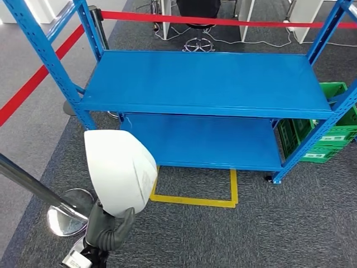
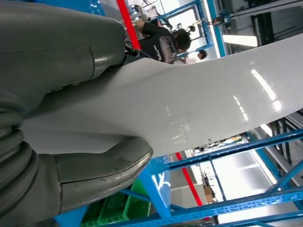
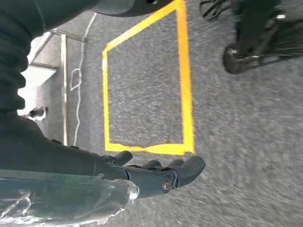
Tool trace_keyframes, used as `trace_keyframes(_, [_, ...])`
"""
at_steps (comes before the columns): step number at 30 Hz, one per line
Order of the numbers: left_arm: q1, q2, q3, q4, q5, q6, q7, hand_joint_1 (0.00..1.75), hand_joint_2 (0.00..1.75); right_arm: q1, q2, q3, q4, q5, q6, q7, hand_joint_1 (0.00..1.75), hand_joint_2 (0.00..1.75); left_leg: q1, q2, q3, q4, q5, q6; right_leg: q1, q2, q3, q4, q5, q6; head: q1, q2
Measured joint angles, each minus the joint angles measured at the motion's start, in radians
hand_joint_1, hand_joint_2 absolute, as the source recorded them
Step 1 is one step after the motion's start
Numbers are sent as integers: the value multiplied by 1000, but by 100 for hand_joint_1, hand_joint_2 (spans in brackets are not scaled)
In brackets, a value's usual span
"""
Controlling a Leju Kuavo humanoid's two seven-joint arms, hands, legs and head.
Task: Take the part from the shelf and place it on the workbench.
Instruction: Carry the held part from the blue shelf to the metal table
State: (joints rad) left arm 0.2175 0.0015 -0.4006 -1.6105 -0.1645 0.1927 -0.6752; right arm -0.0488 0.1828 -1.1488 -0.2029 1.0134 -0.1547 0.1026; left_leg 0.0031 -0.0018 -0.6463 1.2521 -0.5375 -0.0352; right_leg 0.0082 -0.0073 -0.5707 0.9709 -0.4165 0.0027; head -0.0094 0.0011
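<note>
Part (image 1: 119, 170), a white glossy curved shell, sits in the left hand (image 1: 109, 228) at lower left of head view, raised in front of the blue shelf (image 1: 202, 84) and off it. Left wrist view shows the grip close up: thick grey thumb (image 2: 103, 170) pressed on one face of the white part (image 2: 200, 99), grey hand body on the other face, so the part is clamped between them. Both shelf levels seen in head view are plain blue decks. Green crate (image 1: 332, 131) stands on the floor by the shelf's right end, partly behind its upright. Yellow tape square (image 1: 196, 192) is marked on the grey carpet just in front of the lower deck. Red barrier tape (image 1: 38, 78) runs along the left side and across behind the shelf; a chrome stanchion base (image 1: 69, 215) sits on the floor beside the left hand. Right hand (image 3: 153, 172) hangs over the carpet near a yellow tape square (image 3: 185, 94), dark fingers (image 3: 189, 168) stretched out roughly straight & loosely together, nothing in them. People (image 2: 162, 42) are in the background of left wrist view, too small for detail.
</note>
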Motion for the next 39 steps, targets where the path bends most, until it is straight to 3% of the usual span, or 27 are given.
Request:
trace_keyframes(2, [-14, -2, 0, 6, 0, 0, 0, 175, 175, -2, 0, -2, 0, -5, -1, -12, 0, 175, 5, 0, 91, -98, 46, -2, 1, 1, -36, 14, 19, 7, 0, 0])
trace_keyframes(4, [-33, -5, 0, 7, 3, -3, 0, 175, 175, -7, 0, -7, 0, -11, -2, -27, 0, 175, 6, -2, 186, -238, 28, 4, 3, 2, -61, 27, 38, 16, 1, 0])
trace_keyframes(5, [-41, -7, 1, 7, 5, -6, 0, 175, 175, -9, 0, -10, -1, -13, -2, -34, 0, 175, 4, -2, 208, -280, 15, 10, 3, 2, -70, 30, 50, 21, 2, 0])
trace_keyframes(7, [-49, -8, 3, 7, 13, -15, 0, 175, 175, -9, -1, -17, -1, -15, -3, -43, 0, 175, -1, -2, 199, -302, 19, 29, -3, 3, -84, 29, 69, 33, 2, 0])
trace_keyframes(8, [-50, -8, 5, 7, 16, -21, 0, 175, 175, -7, -1, -19, -1, -14, -3, -48, 0, 175, -3, -1, 188, -301, 30, 37, -6, 3, -92, 35, 56, 39, 3, 0])
trace_keyframes(9, [-50, -9, 8, 7, 19, -26, 0, 175, 175, -5, -1, -22, -1, -13, -3, -52, 0, 175, -3, 0, 178, -301, 41, 46, -8, 4, -100, 58, 24, 46, 4, 0])
trace_keyframes(10, [-50, -11, 11, 7, 21, -32, 0, 175, 175, -3, 0, -23, -1, -12, -3, -57, 0, 175, -2, 1, 166, -301, 53, 51, -9, 4, -111, 100, -27, 50, 6, 0])
trace_keyframes(12, [-49, -14, 21, 7, 26, -41, 0, 175, 175, -5, 1, -25, -1, -9, -1, -68, 0, 175, -4, 1, 140, -300, 77, 57, -10, 4, -133, 228, -127, 56, 11, 0])
trace_keyframes(13, [-48, -14, 27, 7, 28, -44, 0, 175, 175, -7, 1, -25, -1, -6, 1, -76, 0, 175, -5, 2, 124, -298, 89, 57, -9, 4, -136, 285, -147, 57, 12, 0])
trace_keyframes(14, [-47, -14, 32, 7, 30, -48, 0, 175, 175, -8, 1, -25, -1, -4, 4, -83, 0, 175, -6, 2, 106, -296, 101, 56, -9, 4, -128, 317, -142, 56, 12, 0])
trace_keyframes(15, [-47, -15, 37, 7, 31, -51, 0, 175, 175, -9, 1, -25, -1, -2, 6, -90, 0, 175, -6, 2, 89, -293, 112, 55, -9, 5, -104, 316, -117, 54, 12, 0])
trace_keyframes(17, [-44, -16, 45, 7, 32, -55, 0, 175, 175, -11, 1, -25, -1, 1, 10, -97, 0, 175, -7, 0, 59, -286, 132, 51, -8, 6, -9, 215, -71, 48, 13, 0])
trace_keyframes(19, [-42, -19, 51, 6, 33, -56, 0, 175, 175, -17, 1, -25, -1, 1, 12, -99, 0, 175, -9, -1, 43, -283, 152, 42, -7, 10, 99, 61, -86, 44, 11, 0])
trace_keyframes(20, [-42, -20, 54, 6, 33, -56, 0, 175, 175, -19, 1, -25, -1, 1, 12, -99, 0, 175, -9, 0, 39, -283, 162, 37, -4, 12, 127, 12, -101, 42, 11, 0])
trace_keyframes(22, [-41, -21, 57, 6, 33, -56, 0, 175, 175, -20, 1, -25, -1, 1, 14, -100, 0, 175, -8, 0, 33, -286, 180, 26, -3, 12, 123, -7, -97, 33, 12, 0])
trace_keyframes(23, [-39, -21, 58, 6, 33, -56, 0, 175, 175, -19, 1, -25, -1, 1, 15, -99, 0, 175, -7, 0, 27, -282, 173, 20, -3, 10, 114, -7, -88, 25, 12, 0])
trace_keyframes(24, [-38, -21, 60, 6, 33, -56, 0, 175, 175, -19, 1, -25, -1, 1, 15, -99, 0, 175, -6, 0, 17, -266, 146, 15, -5, 8, 104, -7, -77, 15, 10, 0])
trace_keyframes(25, [-37, -21, 62, 6, 33, -57, 0, 175, 175, -19, 1, -25, -1, 1, 15, -99, 0, 175, -6, 0, 4, -230, 101, 9, -6, 6, 91, -8, -64, 7, 8, 0])
trace_keyframes(27, [-37, -21, 64, 6, 33, -61, 0, 175, 175, -19, 1, -25, -1, 0, 20, -102, 0, 175, -4, 0, -26, -107, -4, 3, -6, 6, 61, -7, -38, -1, 5, 0])
trace_keyframes(28, [-37, -21, 66, 6, 33, -64, 0, 175, 175, -19, 1, -25, -1, 0, 26, -103, 0, 175, -3, 0, -36, -46, -30, 1, -5, 7, 45, -5, -27, -1, 5, 0])
trace_keyframes(29, [-37, -21, 68, 6, 32, -69, 0, 175, 175, -19, 1, -25, -1, 0, 35, -105, 0, 175, -3, 0, -37, -5, -30, 1, -4, 10, 29, -3, -16, -1, 5, 0])
trace_keyframes(30, [-37, -22, 70, 6, 31, -73, 0, 175, 175, -19, 0, -25, -1, 1, 46, -106, 0, 175, -4, 0, -25, 6, -7, 3, -4, 14, 12, 0, -5, 1, 5, 0])
trace_keyframes(32, [-37, -24, 75, 6, 28, -82, 0, 175, 175, -20, 0, -25, -1, 7, 65, -105, 0, 175, -4, -15, 47, -69, 53, 12, -3, 28, -18, 6, 13, 5, 5, 0])
trace_keyframes(33, [-37, -26, 78, 6, 25, -87, 0, 175, 175, -22, 0, -25, -1, 10, 70, -105, 0, 175, -4, -34, 100, -142, 64, 19, -2, 36, -31, 11, 20, 8, 5, 0])
trace_keyframes(35, [-37, -31, 87, 4, 11, -101, 0, 175, 175, -24, -1, -25, -1, 12, 76, -105, 0, 175, -4, -65, 183, -271, 43, 28, -1, 53, -52, 16, 39, 15, 5, 0])
trace_keyframes(37, [-34, -38, 97, 4, -4, -115, 0, 175, 175, -22, -2, -25, -1, 10, 80, -104, 0, 175, -4, -58, 200, -317, 29, 33, -2, 73, -68, 16, 60, 26, 6, 0])
trace_keyframes(39, [-33, -41, 104, 7, 4, -109, 0, 175, 175, -17, -3, -25, -1, 11, 83, -101, 0, 175, -1, -36, 190, -320, 39, 45, -3, 68, -88, 34, 48, 38, 9, 0])
